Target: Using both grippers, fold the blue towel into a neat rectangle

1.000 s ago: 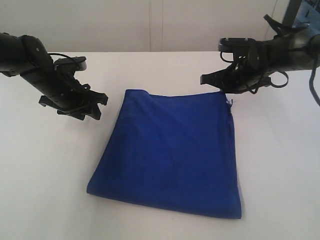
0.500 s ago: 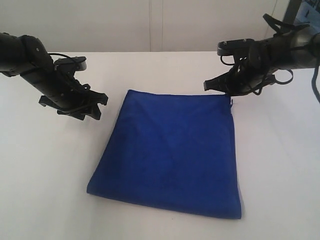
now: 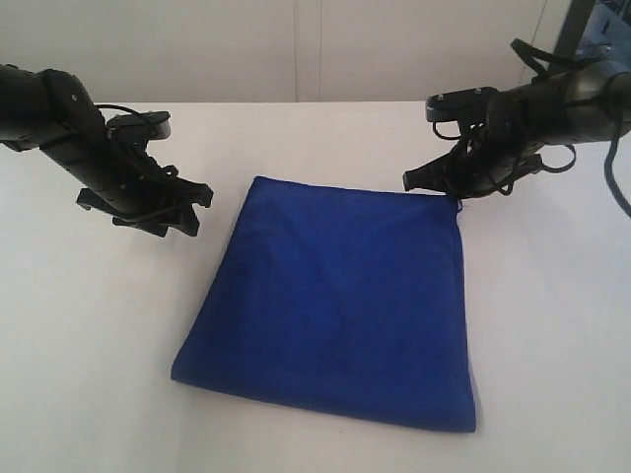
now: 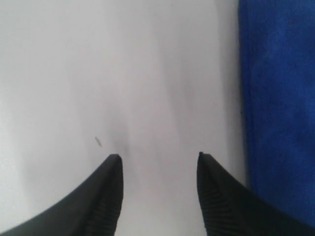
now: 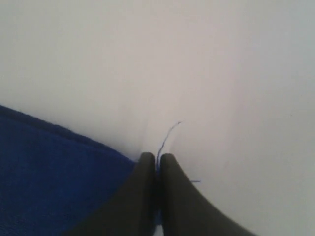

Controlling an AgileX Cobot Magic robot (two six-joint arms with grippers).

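Right gripper (image 3: pixel 410 181) pinches corner of flat blue towel (image 3: pixel 335 305).

The towel (image 3: pixel 335 305) is plain deep royal blue; the table (image 3: pixel 552 335) is plain white.

Both arms (image 3: pixel 59 118) matte black w/ looping black cables (image 3: pixel 558 164); left hand (image 3: pixel 194 209), right hand (image 3: pixel 412 179): tapered ribbed black fingers (image 4: pixel 221 201).

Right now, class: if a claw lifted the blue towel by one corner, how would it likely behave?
Probably floppy: the blue towel lies in soft flat layers, so it would drape and unfold. Likely light: the right claw pinches only its corner. Its fuzzy nap probably resists slipping.
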